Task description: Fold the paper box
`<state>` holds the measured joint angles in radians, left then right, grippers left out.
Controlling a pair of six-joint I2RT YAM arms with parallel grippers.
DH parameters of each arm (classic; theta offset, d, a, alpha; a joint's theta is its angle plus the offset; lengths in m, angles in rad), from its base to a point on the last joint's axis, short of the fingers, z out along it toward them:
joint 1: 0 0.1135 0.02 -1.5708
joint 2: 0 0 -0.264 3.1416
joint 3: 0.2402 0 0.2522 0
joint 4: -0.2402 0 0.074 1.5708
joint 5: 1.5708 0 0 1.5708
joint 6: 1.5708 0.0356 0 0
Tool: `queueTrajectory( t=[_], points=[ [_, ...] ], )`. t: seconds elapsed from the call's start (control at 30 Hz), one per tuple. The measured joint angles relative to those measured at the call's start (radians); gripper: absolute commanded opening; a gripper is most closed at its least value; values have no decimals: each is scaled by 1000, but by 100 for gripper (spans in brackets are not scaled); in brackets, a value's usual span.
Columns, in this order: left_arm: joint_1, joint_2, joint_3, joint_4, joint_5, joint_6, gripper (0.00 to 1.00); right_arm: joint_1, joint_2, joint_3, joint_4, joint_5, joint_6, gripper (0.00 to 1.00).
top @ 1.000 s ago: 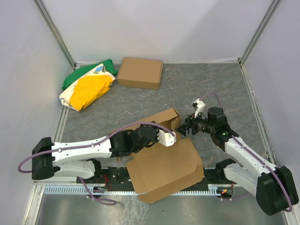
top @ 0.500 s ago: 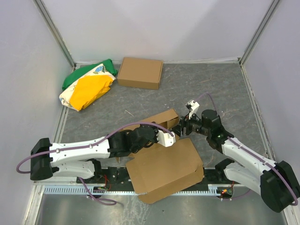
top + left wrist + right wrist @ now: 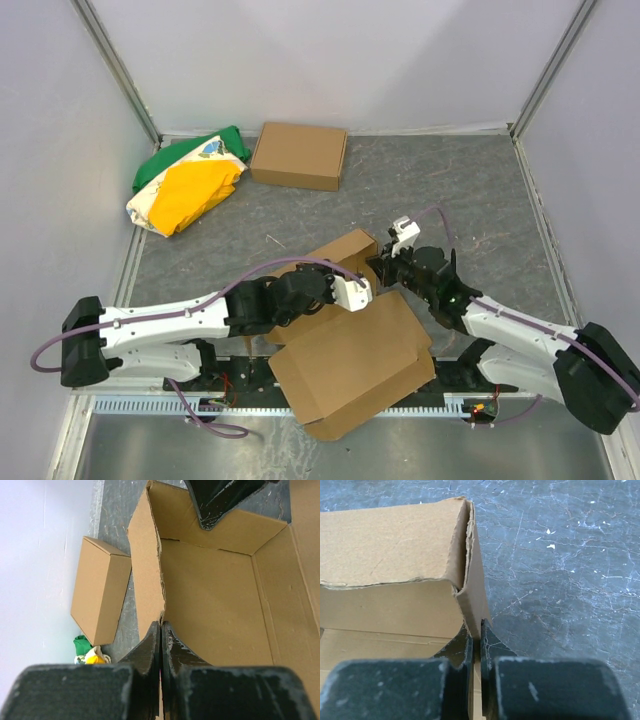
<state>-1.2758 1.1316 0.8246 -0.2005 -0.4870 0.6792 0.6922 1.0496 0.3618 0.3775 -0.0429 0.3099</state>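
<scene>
The paper box (image 3: 350, 360) is a brown cardboard sheet, half formed, lying at the near middle of the table with its big lid flap spread toward the front edge. Its walls stand up around a shallow tray (image 3: 215, 595). My left gripper (image 3: 362, 292) is shut on the top edge of one upright side wall (image 3: 147, 575). At the box's far right corner, my right gripper (image 3: 385, 268) is shut on the end wall (image 3: 475, 600), one finger inside and one outside. In the left wrist view the right gripper's dark fingers (image 3: 220, 500) show at the far wall.
A ready-made closed cardboard box (image 3: 298, 155) sits at the back of the grey mat. Left of it lies a green, yellow and white bag (image 3: 188, 185). White walls enclose the table, and a metal rail (image 3: 200, 405) runs along the front edge.
My right gripper moved left to the box's corner and closed on the end wall. The left arm kept its grip and shifted slightly; the lid flap sagged a little toward the front.
</scene>
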Motion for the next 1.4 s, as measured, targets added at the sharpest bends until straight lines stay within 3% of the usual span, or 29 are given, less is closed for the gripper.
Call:
queueTrajectory(
  t=[0.5, 0.87, 1.0, 1.13, 1.2, 1.23, 1.27, 1.4],
  points=[
    [-10, 46, 19, 0, 18, -13, 3, 350, -30, -17, -50, 687, -53, 2],
    [-10, 48, 20, 16, 14, -25, 7, 456, 60, 16, -46, 948, -7, 2],
    [-9, 48, 18, 34, 15, -31, 20, 460, 62, 16, -45, 968, 8, 9],
    [-10, 48, 10, 47, 22, -51, 46, 460, 42, 7, -32, 960, 11, 17],
    [-11, 48, 8, 55, 29, -63, 65, 461, 19, -3, -31, 956, 12, 18],
    [-11, 48, 8, 58, 34, -65, 85, 462, 8, -5, -31, 954, 11, 19],
    [-11, 48, 8, 61, 40, -75, 99, 462, -4, -7, -31, 952, 11, 20],
    [-13, 24, 6, 72, 58, -103, 99, 463, -27, -7, -30, 952, 11, 29]
  ],
)
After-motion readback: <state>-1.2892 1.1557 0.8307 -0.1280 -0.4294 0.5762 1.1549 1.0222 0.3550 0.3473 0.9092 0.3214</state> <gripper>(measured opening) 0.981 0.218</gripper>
